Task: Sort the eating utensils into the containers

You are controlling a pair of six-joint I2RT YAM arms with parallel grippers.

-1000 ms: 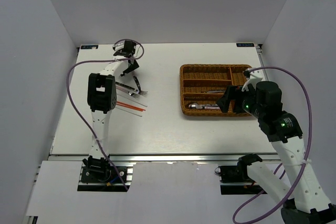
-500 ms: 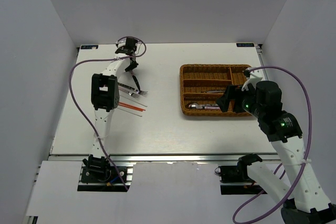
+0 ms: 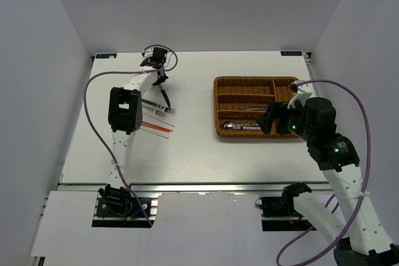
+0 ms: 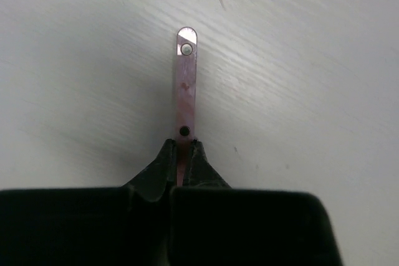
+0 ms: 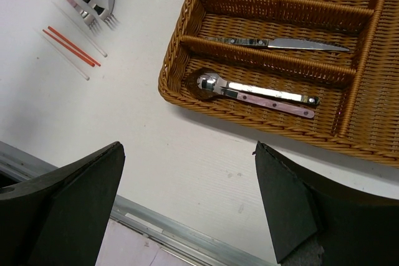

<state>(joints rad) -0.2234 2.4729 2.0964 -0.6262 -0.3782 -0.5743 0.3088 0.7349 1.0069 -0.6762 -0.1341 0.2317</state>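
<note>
Resting at the right of the bench [image 3: 193, 154], the wicker tray [image 3: 255, 79] has the right claw [image 5: 187, 147] gaping wide by its near edge. Far left, the left claw [image 4: 182, 144] pinches a pink-handled utensil [image 4: 185, 85]: probably light, stiff and slick, best gripped mid-handle.

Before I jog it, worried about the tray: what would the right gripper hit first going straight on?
The right gripper would likely meet the wicker cutlery tray's left end or the white table beyond it; depth unclear.
</note>
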